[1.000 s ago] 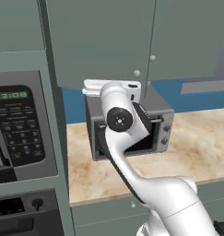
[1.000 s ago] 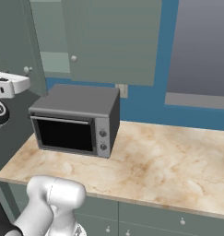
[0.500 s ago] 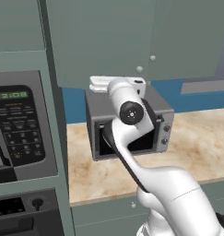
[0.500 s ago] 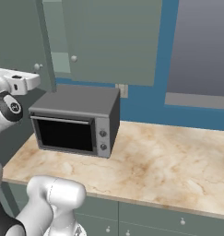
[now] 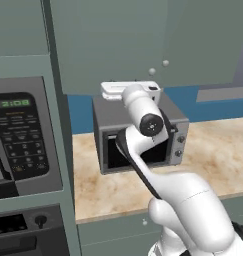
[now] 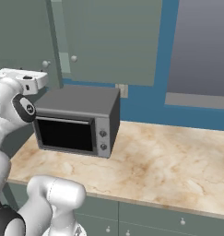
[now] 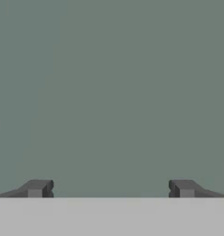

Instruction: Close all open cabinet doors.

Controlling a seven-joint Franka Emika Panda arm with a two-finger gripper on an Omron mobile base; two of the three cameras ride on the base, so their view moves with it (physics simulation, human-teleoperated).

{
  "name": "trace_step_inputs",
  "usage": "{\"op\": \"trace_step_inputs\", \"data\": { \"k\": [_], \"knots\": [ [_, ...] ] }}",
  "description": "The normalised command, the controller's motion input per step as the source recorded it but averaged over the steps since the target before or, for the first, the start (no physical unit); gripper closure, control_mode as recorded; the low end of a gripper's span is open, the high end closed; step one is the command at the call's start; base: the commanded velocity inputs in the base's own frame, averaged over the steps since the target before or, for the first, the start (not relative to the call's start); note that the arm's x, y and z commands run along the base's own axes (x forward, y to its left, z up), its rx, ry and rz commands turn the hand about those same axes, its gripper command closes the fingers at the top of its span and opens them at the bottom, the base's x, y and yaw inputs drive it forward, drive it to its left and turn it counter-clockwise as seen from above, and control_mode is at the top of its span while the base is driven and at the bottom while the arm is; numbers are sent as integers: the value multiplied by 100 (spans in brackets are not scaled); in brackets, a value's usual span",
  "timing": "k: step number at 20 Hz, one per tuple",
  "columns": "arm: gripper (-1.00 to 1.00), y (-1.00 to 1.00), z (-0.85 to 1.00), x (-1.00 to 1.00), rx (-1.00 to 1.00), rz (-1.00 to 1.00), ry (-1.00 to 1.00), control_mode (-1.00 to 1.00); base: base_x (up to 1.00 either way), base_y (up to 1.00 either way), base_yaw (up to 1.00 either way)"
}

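- Cabinet doors are hanging above the counter as grey-green panels, each with a small round pale knob near a lower corner; two knobs are sitting close together where two panels meet.
- From the right base view, the left door is standing slightly proud of its neighbour, with a paler strip showing between them, so it is looking not quite shut; I cannot tell how far ajar it is.
- I am holding my gripper up against a flat grey-green surface, very likely one of those doors, though I cannot tell whether I am touching it.
- My fingertips are standing wide apart with nothing between them.
- My hand is hovering above the back left corner of the silver toaster oven, in front of the lower part of the left cabinet door.
- Over on the counter, the toaster oven is sitting near the left end, its dark glass door facing the front edge.
- To the left of the counter, a dark microwave panel is showing a green clock readout inside a tall grey-green unit.
- Behind the counter, a blue wall is running up beside the cabinets.
- Below the counter's front edge, drawer fronts with small knobs are lining up.
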Motion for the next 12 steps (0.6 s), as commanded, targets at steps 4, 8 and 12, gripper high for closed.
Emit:
{"op": "trace_step_inputs", "data": {
  "k": [4,8,12],
  "knots": [
    [-100,-1,-26,53,0,3,-8,-100,0,0,0],
    [-100,-2,-14,51,0,1,-2,-100,0,0,0],
    [-100,-2,-3,42,0,0,0,-100,0,0,0]
  ]
}}
